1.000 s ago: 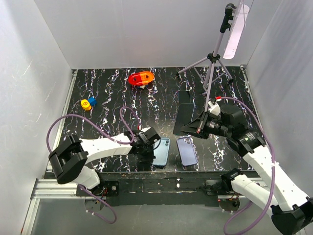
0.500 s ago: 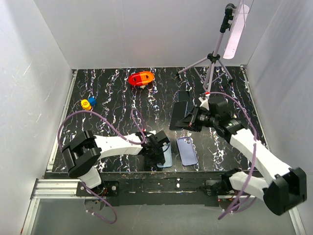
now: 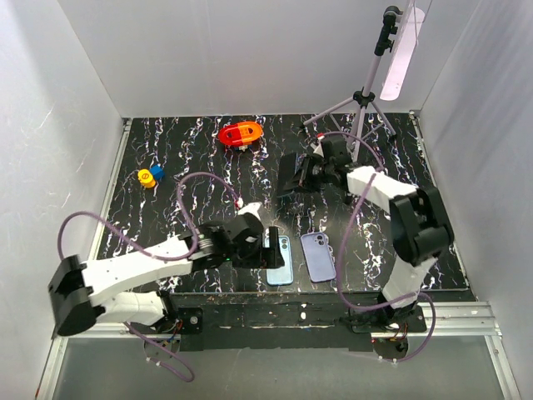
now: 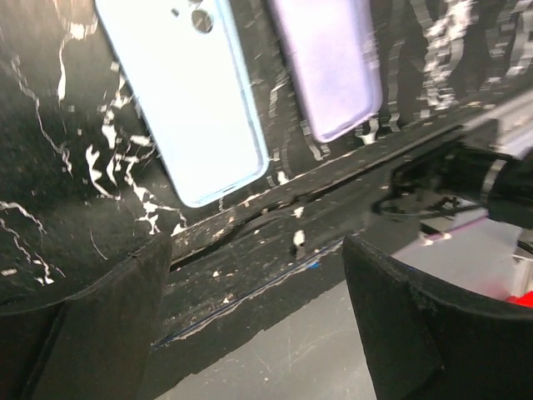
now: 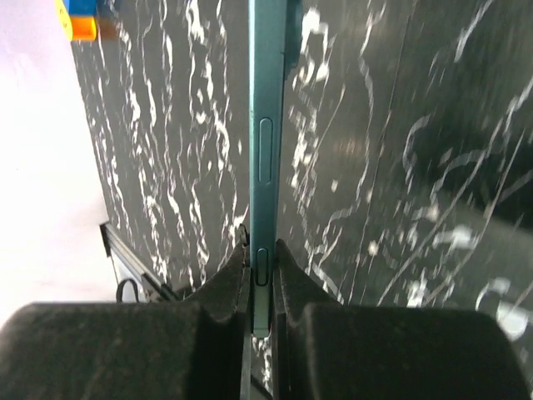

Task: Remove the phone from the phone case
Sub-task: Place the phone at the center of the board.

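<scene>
Clearly, the thin teal-edged phone (image 5: 268,167) is sitting edge-on between the fingers of the right gripper (image 5: 260,260), which are pressing narrow against its two flat faces just beside the side buttons. From the top camera the phone (image 3: 291,175) is showing as a dark slab out over the far middle of the black white-veined marble tabletop (image 3: 191,158), with the right gripper (image 3: 306,173) reaching in from its right side; whether its far end is touching the surface cannot be told.

The pale blue soft rectangular phone case (image 3: 280,260) is lying flat near the front edge of the table, well apart from the phone. In the left wrist view the case (image 4: 179,100) is showing round camera cut-outs at one end. The left gripper (image 3: 265,248) is hovering just beside it with its jaws standing wide – nothing is sitting between the two dark fingers (image 4: 108,317).

Just to the right of the case, close but not touching, a lilac rounded rectangular phone-shaped slab (image 3: 318,257) is lying parallel to it.

Farther out, a red-orange glossy oval object (image 3: 241,133) is resting near the back, a small yellow and blue toy (image 3: 150,175) is sitting at the left, and a grey metal tripod (image 3: 360,108) is standing at the back right.
</scene>
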